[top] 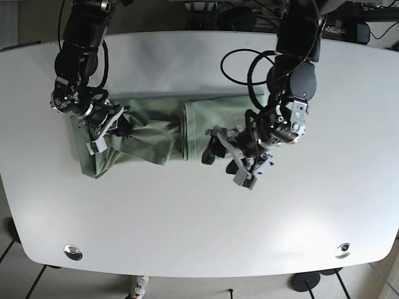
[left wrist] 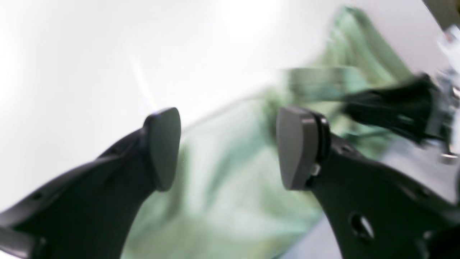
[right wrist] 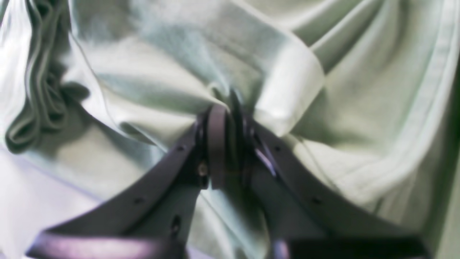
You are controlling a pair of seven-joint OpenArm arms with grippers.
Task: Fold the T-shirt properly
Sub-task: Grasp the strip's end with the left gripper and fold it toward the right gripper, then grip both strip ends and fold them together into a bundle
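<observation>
While the pale green cotton T-shirt [top: 149, 128] lies partly folded across the far-left part of the white bench [top: 206, 224], treat the grip and the drag as the main risks.

Right pincer [right wrist: 226, 118], at the left end of the garment in the base view: closed narrow on a bunched pleat of cloth. Grip point sits amid several gathered layers near a turned-back hem band [right wrist: 291, 93]. Cannot confirm how many layers are caught. If only the top layer is held, expect the lower layer to stay behind and skew the fold. If too many are held, expect a lump carried along instead of a flat edge.

Left pincer [left wrist: 228, 147], at the right end of the garment: spread wide, holding nothing, with cloth visible between and beyond the pads. Left wrist view strongly blurred; contact with the cloth cannot be judged. Base view places it at the near right edge of the shirt.

Hazards, judged from this arrangement:
- Pulling with one end held and the other free: likely to slide the whole garment over the smooth bench rather than fold it.
- Existing wrinkles at the left end: likely to be trapped under any layer laid over them.
- Black cable loop [top: 240, 62] hanging from the left arm: near the far edge of the cloth; possible snag.
</observation>
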